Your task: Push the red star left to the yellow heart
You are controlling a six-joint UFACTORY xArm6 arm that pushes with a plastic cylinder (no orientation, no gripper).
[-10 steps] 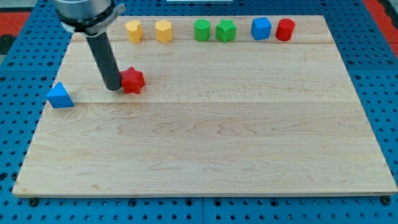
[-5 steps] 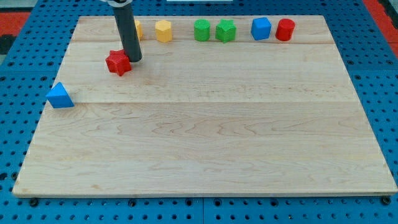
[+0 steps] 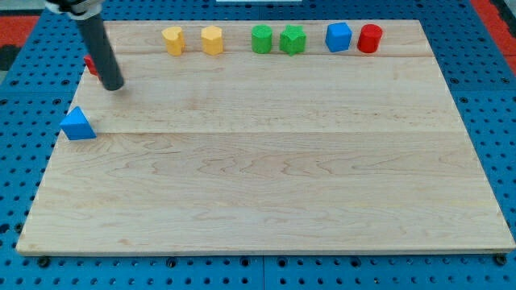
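Note:
The red star (image 3: 91,64) shows only as a small red sliver at the board's left edge near the top; the dark rod hides most of it. My tip (image 3: 113,85) rests on the board just right of and below the star, touching or nearly touching it. The yellow heart (image 3: 172,39) stands in the top row, well to the right of the star and a little higher. The star and the heart are far apart.
In the top row, right of the heart, stand a yellow block (image 3: 212,39), two green blocks (image 3: 261,39) (image 3: 293,39), a blue block (image 3: 339,36) and a red cylinder (image 3: 369,38). A blue triangle (image 3: 77,123) lies at the board's left edge below my tip.
The red star went from mid-left up and left, not quite to the heart's height, to the board's left edge. My tip followed it leftward and now covers most of it.

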